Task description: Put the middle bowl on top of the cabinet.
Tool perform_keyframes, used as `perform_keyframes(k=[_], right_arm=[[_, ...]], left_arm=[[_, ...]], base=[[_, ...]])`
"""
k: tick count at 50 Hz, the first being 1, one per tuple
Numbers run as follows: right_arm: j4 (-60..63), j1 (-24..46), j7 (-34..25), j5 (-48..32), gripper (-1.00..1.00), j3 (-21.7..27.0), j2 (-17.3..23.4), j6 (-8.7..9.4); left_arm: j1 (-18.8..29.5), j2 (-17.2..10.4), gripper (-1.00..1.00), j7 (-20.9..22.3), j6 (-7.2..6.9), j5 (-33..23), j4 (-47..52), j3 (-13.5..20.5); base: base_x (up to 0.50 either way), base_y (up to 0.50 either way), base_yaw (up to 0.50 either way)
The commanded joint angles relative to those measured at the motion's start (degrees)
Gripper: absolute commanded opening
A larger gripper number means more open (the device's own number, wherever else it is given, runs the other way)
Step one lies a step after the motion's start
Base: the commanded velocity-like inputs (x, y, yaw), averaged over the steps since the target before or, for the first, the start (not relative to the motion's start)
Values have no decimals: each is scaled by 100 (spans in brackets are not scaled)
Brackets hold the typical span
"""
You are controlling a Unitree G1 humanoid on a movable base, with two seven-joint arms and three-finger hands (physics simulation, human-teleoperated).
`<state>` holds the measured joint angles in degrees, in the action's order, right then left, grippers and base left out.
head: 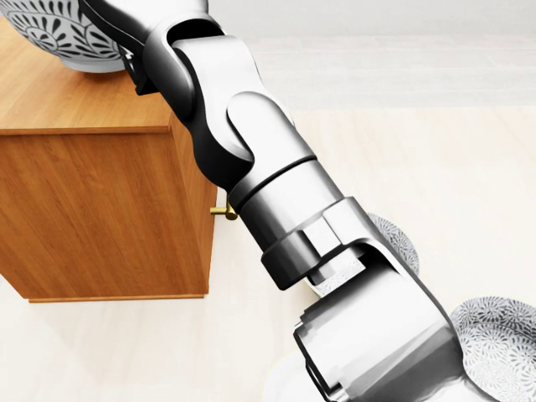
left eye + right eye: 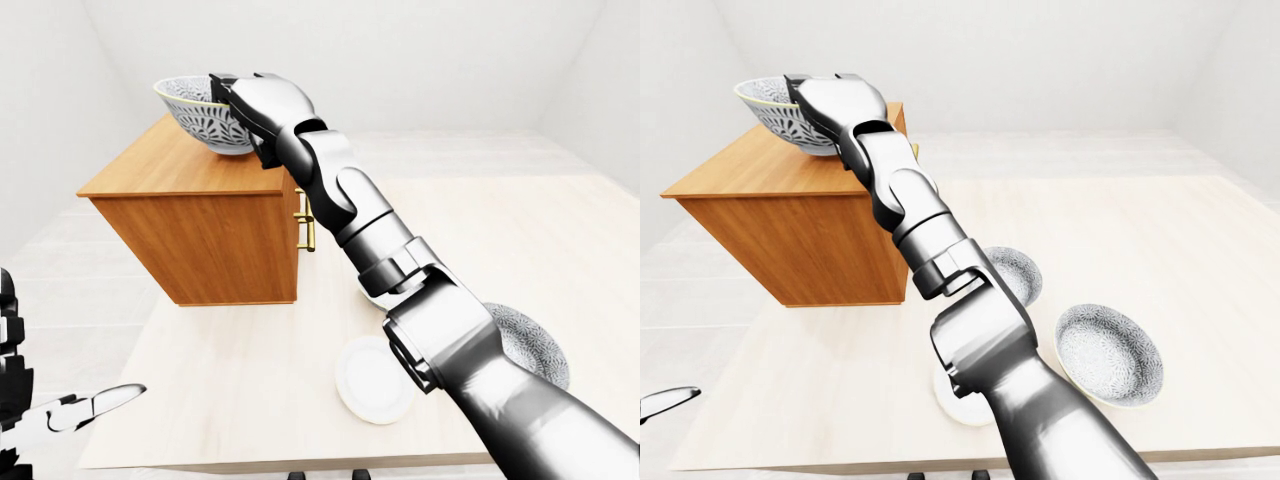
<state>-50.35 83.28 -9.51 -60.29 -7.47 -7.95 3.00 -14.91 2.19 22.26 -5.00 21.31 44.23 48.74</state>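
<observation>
The middle bowl [image 2: 198,118], white with a dark leaf pattern, is at the top left of the left-eye view, over the far part of the wooden cabinet [image 2: 205,232]. Its base looks level with the cabinet top; I cannot tell whether it touches. My right hand [image 2: 224,94] is shut on the bowl's right rim, with the arm stretched up across the view. In the head view only the bowl's lower part [image 1: 59,38] shows at the top left. My left hand [image 2: 62,414] hangs low at the bottom left, fingers spread, holding nothing.
On the pale table [image 2: 1200,250] stand a small patterned bowl [image 2: 1015,272], a larger patterned bowl [image 2: 1108,352] and a white plate [image 2: 368,380], partly hidden by my arm. The cabinet's brass handle [image 2: 307,232] faces right.
</observation>
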Motion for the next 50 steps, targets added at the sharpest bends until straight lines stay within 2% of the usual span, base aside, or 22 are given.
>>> perform_keyframes(k=[1, 13, 16, 20, 24, 29, 30, 41, 42, 50], right_arm=[[64, 33, 50, -580, -100, 38, -18, 27], [22, -17, 83, -628, -100, 28, -14, 26], [-11, 23, 82, -626, -90, 42, -11, 30], [9, 33, 67, -620, -87, 44, -31, 47], [43, 32, 35, -621, -69, 44, -37, 64], [47, 43, 19, -608, -59, 53, -38, 76], [34, 24, 32, -616, -50, 44, -34, 72], [47, 21, 12, -614, -28, 49, -29, 100], [62, 22, 5, -607, -17, 56, -32, 111], [37, 11, 49, -584, -4, 61, -37, 130]], left_arm=[[1, -46, 100, 46, 0, 94, 44, 89], [13, -58, 100, 50, 0, 129, 42, 131], [14, -59, 100, 42, 0, 147, 68, 134], [8, -36, 100, 44, 0, 82, 80, 89], [17, -80, 100, 16, 0, 191, 142, 179], [33, -70, 100, 18, 0, 122, 125, 126], [24, -71, 100, 24, 0, 147, 138, 141], [21, -78, 100, 22, 0, 205, 180, 206], [15, -72, 100, 28, 0, 210, 186, 212], [7, -45, 100, 58, 0, 183, 152, 202]], base=[[0, 0, 0], [0, 0, 0], [0, 0, 0], [0, 0, 0], [0, 0, 0], [0, 0, 0], [0, 0, 0], [0, 0, 0], [0, 0, 0], [0, 0, 0]])
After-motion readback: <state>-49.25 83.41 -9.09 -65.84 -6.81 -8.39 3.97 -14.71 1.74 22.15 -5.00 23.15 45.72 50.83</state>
